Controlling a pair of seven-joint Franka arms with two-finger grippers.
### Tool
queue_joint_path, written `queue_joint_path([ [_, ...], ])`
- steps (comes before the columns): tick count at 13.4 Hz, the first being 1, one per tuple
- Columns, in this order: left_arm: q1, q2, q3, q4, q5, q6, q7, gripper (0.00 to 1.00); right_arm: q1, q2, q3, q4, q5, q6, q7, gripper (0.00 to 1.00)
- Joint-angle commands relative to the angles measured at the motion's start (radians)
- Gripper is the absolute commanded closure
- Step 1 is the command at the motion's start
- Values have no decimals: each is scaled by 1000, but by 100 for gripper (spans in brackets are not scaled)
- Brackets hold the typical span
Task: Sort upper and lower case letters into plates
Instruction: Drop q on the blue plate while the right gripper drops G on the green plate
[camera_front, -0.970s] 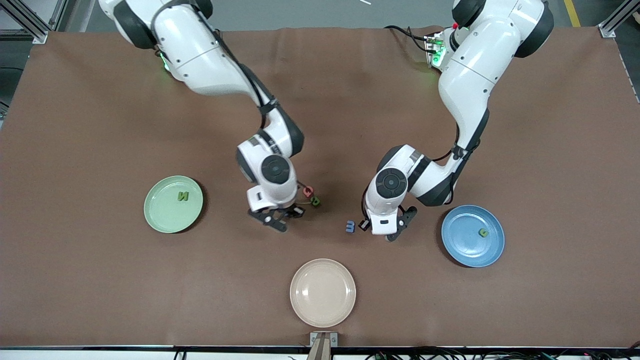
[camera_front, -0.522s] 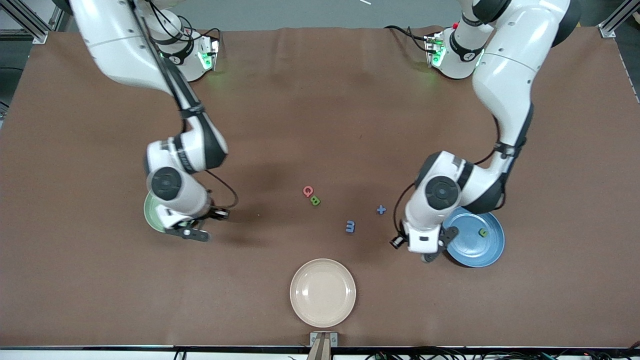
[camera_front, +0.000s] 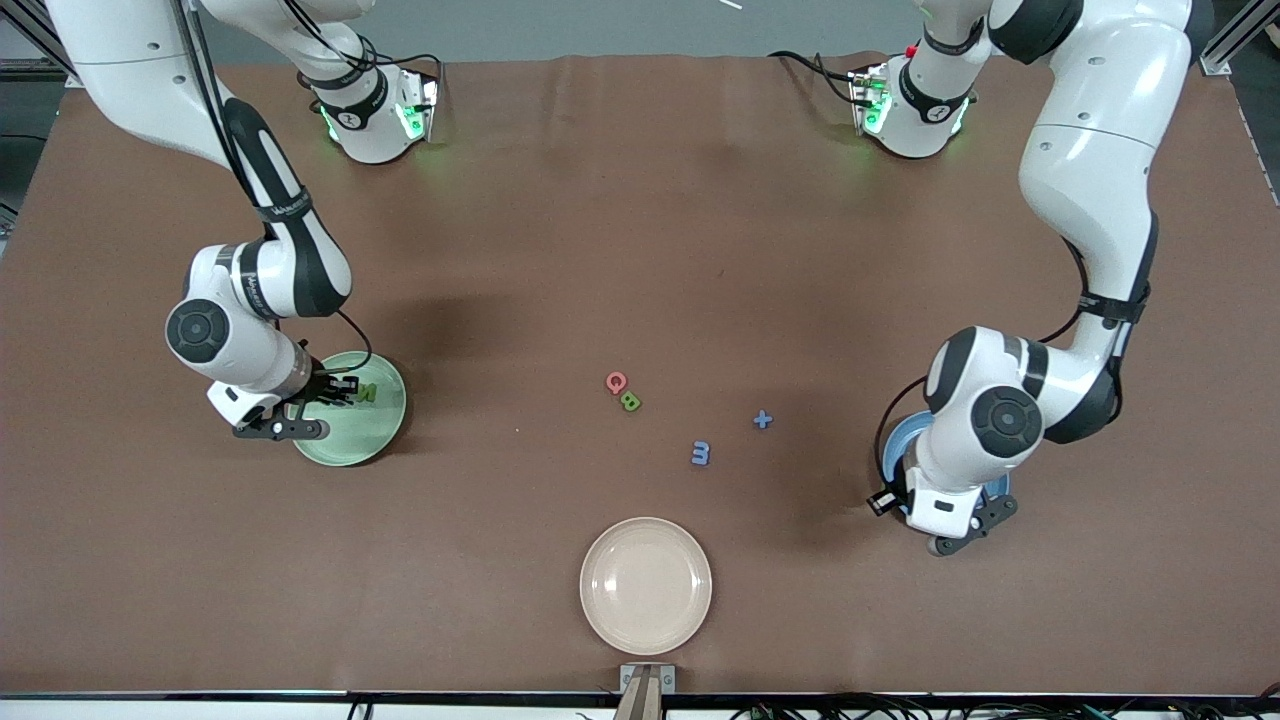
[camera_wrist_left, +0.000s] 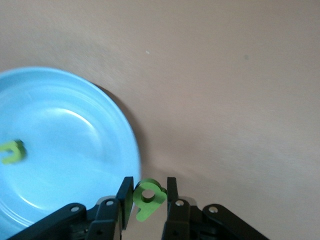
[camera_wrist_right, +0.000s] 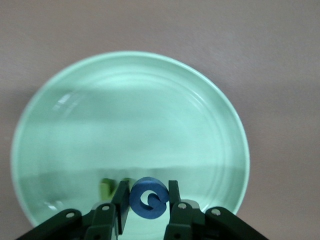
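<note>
Only the wrist views reveal each pincer's load: left pincer (camera_wrist_left: 148, 196) clamps a green letter (camera_wrist_left: 148, 198), right pincer (camera_wrist_right: 146, 197) a blue G (camera_wrist_right: 148, 198).

Three plates (camera_front: 646, 540), eight letters (camera_front: 700, 453)

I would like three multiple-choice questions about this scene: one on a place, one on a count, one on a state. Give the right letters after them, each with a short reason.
1. What is the right gripper over?
A. the green plate
B. the beige plate
C. bare table

2. How many letters lie loose on the table, outside every plate?
A. two
B. four
C. six

3. What is the state of the left gripper?
A. wide open
B. shut on nothing
C. shut on a green letter

Answers:
1. A, the right wrist view shows green plate under the fingers.
2. B, pink letter, green letter B, blue m and blue x.
3. C, the letter sits clamped between the fingers, by the blue plate.
</note>
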Motion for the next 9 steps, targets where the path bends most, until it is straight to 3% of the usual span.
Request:
queue_joint_path([
  [1, 37, -14, -6, -35, 16, -11, 95, 97, -31, -33, 21, -67, 17, 43, -39, 79],
  [2, 60, -13, -6, -44, 17, -11, 125, 96, -29, -33, 21, -63, 17, 41, -40, 16],
  [3, 68, -14, -6, -64, 17, -11, 147, 95, -26, -35, 21, -52, 17, 38, -33, 0],
  [5, 74, -22, -5, -98, 25, -11, 150, 92, -13, -33, 31, -2, 18, -7, 10, 0],
  [6, 85, -29, -5, -116, 37, -11, 150, 75, 25, -33, 53, 40, 18, -56, 124, 0],
  [8, 92, -52, -10, -136, 40, -13, 141, 0, 137, -30, 59, 126, 17, -141, 359, 0],
  [9, 89, -81, -17, -150, 40, -16, 130, 0, 200, -19, 59, 169, 17, -156, 471, 0],
])
